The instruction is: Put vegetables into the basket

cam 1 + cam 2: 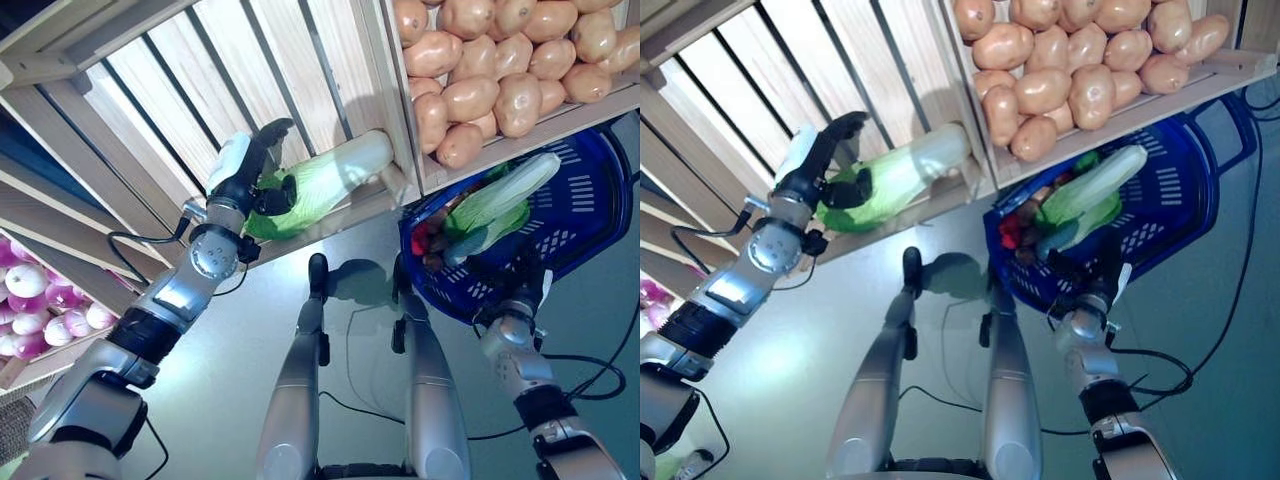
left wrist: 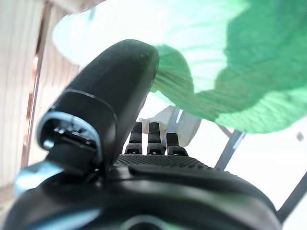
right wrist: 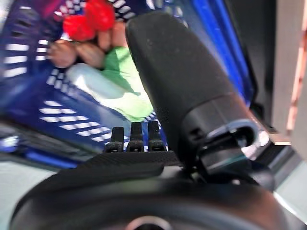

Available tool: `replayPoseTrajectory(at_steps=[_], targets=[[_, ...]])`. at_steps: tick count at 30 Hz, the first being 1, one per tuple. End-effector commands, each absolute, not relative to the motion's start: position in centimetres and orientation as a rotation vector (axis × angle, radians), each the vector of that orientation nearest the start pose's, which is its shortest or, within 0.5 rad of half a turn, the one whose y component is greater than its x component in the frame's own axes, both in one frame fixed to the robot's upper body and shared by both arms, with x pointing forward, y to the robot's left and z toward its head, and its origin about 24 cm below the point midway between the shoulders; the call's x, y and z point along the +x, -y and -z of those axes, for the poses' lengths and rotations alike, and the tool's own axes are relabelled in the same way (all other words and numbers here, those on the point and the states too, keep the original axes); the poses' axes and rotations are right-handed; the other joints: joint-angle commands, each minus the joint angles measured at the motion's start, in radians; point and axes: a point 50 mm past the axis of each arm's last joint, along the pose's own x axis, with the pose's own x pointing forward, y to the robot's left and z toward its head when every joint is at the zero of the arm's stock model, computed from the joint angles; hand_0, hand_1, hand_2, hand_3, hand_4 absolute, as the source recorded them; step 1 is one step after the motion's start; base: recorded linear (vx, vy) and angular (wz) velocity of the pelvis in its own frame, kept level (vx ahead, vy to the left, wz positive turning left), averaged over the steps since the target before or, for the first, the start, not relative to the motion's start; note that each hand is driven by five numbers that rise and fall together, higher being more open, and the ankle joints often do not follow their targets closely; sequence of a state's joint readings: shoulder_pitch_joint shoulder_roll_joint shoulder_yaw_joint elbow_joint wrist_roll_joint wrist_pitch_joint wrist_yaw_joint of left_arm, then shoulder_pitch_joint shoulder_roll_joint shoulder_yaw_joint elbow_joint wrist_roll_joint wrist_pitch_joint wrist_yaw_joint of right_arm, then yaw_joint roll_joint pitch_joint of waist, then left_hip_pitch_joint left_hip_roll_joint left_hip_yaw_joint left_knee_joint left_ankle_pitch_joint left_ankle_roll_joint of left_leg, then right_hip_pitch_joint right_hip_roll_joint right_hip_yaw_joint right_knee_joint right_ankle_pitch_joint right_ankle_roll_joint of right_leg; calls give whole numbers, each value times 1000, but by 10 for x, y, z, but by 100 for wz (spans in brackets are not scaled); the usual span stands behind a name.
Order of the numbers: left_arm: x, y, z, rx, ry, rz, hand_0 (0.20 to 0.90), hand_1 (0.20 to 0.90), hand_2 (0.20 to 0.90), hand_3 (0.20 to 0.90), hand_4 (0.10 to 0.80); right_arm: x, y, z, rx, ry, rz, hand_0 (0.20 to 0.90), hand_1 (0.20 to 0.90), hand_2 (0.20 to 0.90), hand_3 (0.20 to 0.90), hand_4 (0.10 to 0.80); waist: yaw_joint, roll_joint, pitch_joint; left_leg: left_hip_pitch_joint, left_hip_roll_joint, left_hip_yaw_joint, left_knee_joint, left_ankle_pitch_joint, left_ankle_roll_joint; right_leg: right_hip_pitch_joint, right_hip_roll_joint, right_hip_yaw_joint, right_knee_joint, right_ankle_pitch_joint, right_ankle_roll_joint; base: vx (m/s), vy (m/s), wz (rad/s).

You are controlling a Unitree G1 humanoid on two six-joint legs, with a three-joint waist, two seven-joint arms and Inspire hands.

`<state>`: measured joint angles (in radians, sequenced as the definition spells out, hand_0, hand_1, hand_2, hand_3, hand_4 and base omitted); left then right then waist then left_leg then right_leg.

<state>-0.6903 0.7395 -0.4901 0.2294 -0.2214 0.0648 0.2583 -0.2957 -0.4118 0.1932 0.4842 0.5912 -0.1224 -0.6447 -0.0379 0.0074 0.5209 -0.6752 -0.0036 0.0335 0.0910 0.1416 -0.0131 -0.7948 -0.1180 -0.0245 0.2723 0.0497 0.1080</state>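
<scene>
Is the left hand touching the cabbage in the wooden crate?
Touching: left eye view shows the left hand open at the leafy end of the cabbage.

Right hand's fingers dark against basket; potatoes (image 1: 500,60) cut off.

Two silver-grey arms with black bands. Dark left hand (image 1: 245,170), white cover on its back. Dark right hand (image 1: 1092,290).

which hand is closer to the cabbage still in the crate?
Left. The left hand is open at the leafy end of the napa cabbage in the wooden crate. The right hand is off to its right, over the blue basket.
</scene>
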Motion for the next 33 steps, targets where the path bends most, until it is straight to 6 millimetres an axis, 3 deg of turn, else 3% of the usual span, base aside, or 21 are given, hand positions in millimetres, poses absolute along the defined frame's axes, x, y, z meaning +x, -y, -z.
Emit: replayPoseTrajectory(at_steps=[1, 4, 8, 12, 20, 26, 33], targets=[[351, -118, -163, 477, 272, 357, 900, 900, 900, 900, 800, 295, 244, -49, 93, -12, 583, 900, 900, 900, 900, 800, -67, 2, -1, -43, -11, 29, 34, -9, -29, 67, 78, -39, -90, 71, -31, 0, 0, 0], [347, -125, -181, 581, 447, 208, 900, 900, 900, 900, 800, 290, 244, -48, 62, 7, 584, 900, 900, 900, 900, 800, -60, 3, -1, -44, -12, 24, 33, -10, -26, 67, 76, -44, -91, 71, -33, 23, -25, 1], [327, -158, -219, 647, 735, -149, 900, 900, 900, 900, 800, 277, 246, -41, 73, 16, 606, 900, 900, 900, 900, 800, -31, 6, -1, -41, -24, -1, 47, -24, -19, 74, 64, -61, -80, 56, -33, 44, -77, 1], [307, -174, -221, 646, 859, -314, 900, 900, 900, 900, 800, 268, 243, -37, 87, 20, 617, 900, 900, 900, 900, 800, -7, 10, -1, -45, -36, -23, 60, -31, -17, 75, 53, -79, -73, 51, -31, 18, -67, 4], [287, -192, -219, 699, 1002, -556, 900, 900, 900, 900, 800, 262, 240, -37, 90, 27, 636, 900, 900, 900, 900, 800, 11, 11, -1, -48, -42, -35, 64, -37, -17, 73, 44, -98, -63, 42, -29, 8, -21, 2], [279, -194, -227, 677, 1054, -572, 900, 900, 900, 900, 800, 260, 239, -36, 86, 26, 636, 900, 900, 900, 900, 800, 13, 12, -1, -45, -43, -37, 66, -40, -16, 75, 41, -103, -57, 39, -26, 2, -3, 1], [284, -166, -221, 609, 926, -182, 900, 900, 900, 900, 800, 263, 233, -38, 78, 29, 622, 900, 900, 900, 900, 800, 13, 19, -1, -40, -47, -34, 62, -38, -15, 79, 42, -104, -60, 46, -23, 0, 0, 0]])
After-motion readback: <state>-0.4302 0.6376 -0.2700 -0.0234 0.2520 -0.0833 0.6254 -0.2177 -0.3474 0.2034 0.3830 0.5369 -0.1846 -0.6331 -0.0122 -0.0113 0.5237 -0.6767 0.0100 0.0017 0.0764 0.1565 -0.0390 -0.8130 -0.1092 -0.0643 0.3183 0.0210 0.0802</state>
